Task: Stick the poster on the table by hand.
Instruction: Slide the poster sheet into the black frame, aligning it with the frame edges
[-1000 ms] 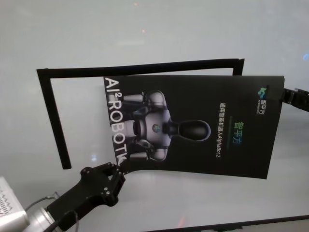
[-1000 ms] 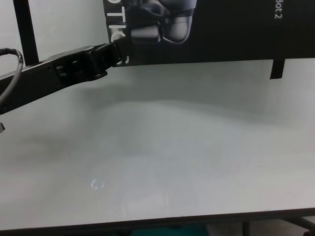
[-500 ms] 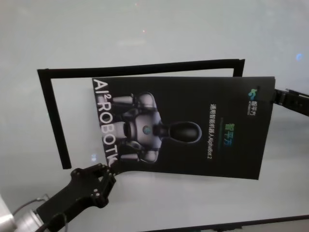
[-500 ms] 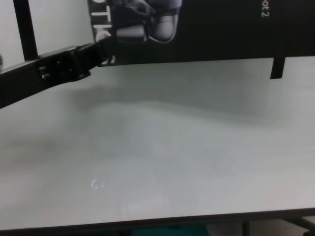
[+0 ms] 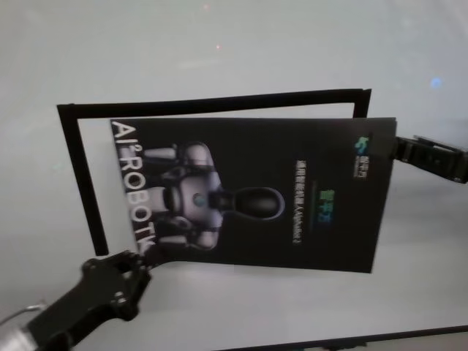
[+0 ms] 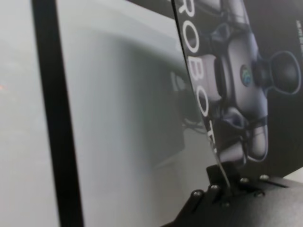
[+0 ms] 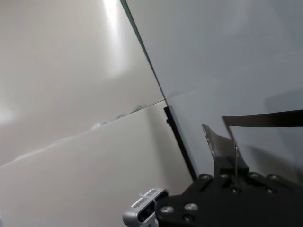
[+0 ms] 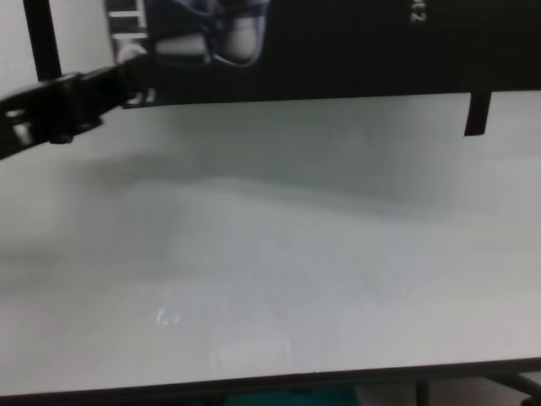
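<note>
The poster, a glossy black sheet with a grey-white robot picture and white lettering, hangs just above the table, held between both grippers. My left gripper is shut on its near left corner, also seen in the chest view. In the left wrist view the poster rises with its printed face in view out of the closed left gripper. My right gripper is shut on the far right corner. The right wrist view shows that gripper pinching the thin sheet. The poster fills the top of the chest view.
Narrow black tape strips form an open frame on the table: a long far strip, a left strip and a short right stub. The chest view shows the left strip, the right stub and the table's dark near edge.
Both grippers have carried the poster to the left, so its lettered edge is now close to the left tape strip. The left arm has drawn back leftward with it.
</note>
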